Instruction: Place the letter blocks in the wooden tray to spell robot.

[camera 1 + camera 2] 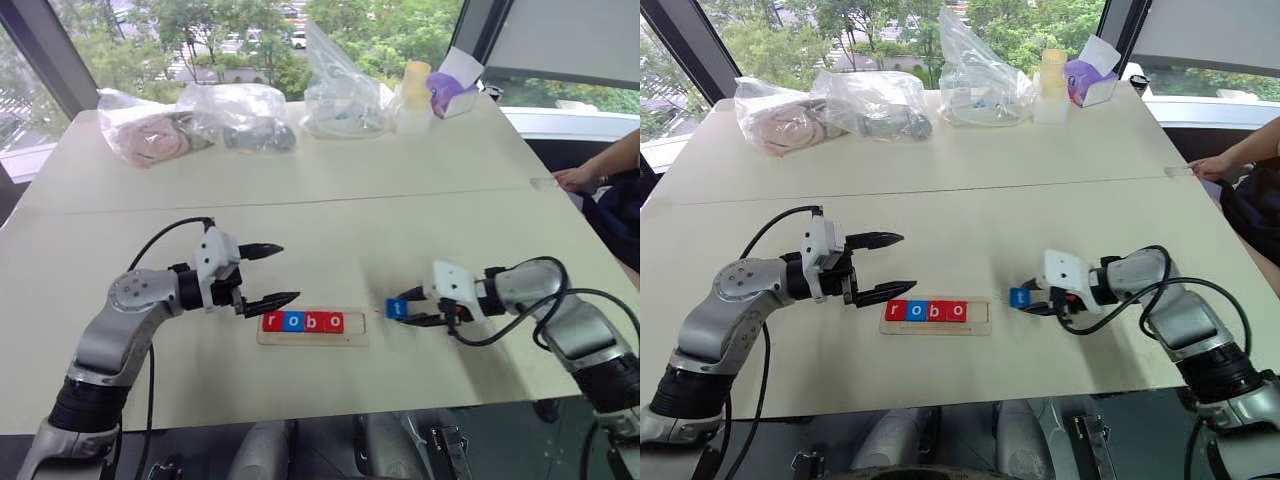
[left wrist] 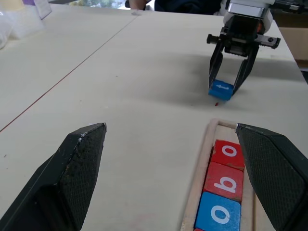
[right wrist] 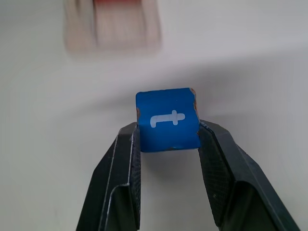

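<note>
Right wrist view puts the right gripper (image 3: 168, 132) clamped on the blue t block (image 3: 167, 119), one finger on each side face (white letter facing the camera). From the head camera, this block sits just off the wooden tray's (image 1: 355, 340) right end, apart from it. Four blocks (image 1: 303, 321) fill the tray reading r, o, b, o, leaving its right end slot bare. At the tray's left end hangs the left gripper (image 1: 278, 273), fingers spread wide and holding nothing.
</note>
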